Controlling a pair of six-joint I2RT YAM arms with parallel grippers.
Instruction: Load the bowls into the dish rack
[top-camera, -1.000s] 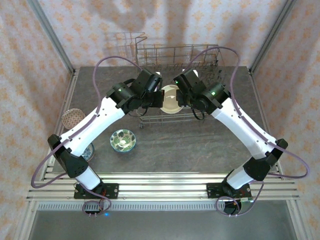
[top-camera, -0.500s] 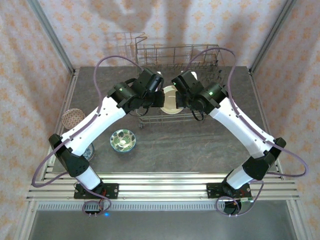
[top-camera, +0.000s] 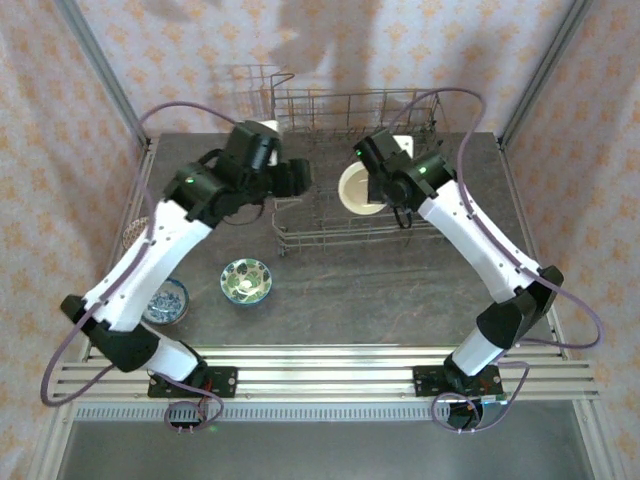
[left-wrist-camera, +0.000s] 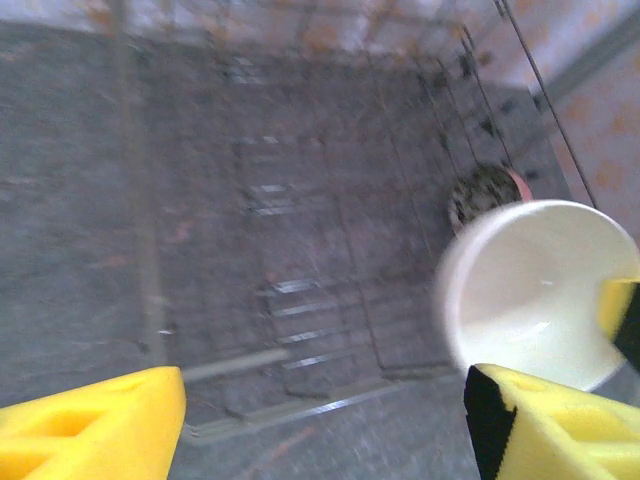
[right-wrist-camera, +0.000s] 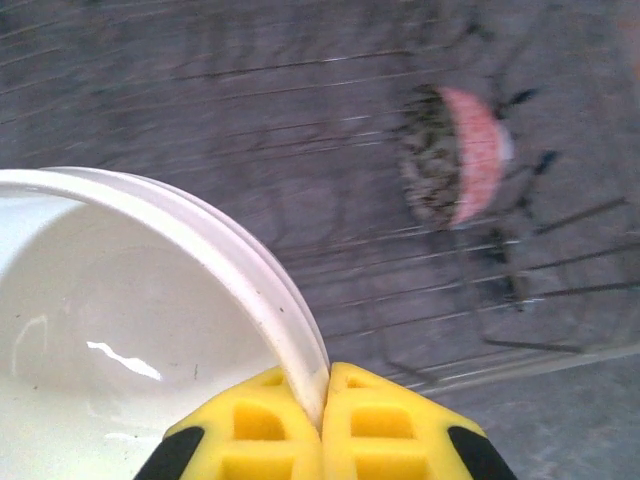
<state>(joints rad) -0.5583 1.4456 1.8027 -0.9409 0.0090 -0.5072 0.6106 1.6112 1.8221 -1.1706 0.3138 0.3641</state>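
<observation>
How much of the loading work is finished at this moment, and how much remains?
Done: one pinkish-red bowl stands on edge in the dish rack. In hand: the right gripper is shut on the rim of the cream bowl, above the rack; the left gripper is open and holds nothing. Left: the green floral bowl and the blue bowl sit on the table, at least these two.

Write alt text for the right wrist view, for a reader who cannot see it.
The right gripper is shut on the rim of a cream bowl, holding it above the grey wire dish rack. Farther back in the rack, a pinkish-red speckled bowl stands on edge.
</observation>
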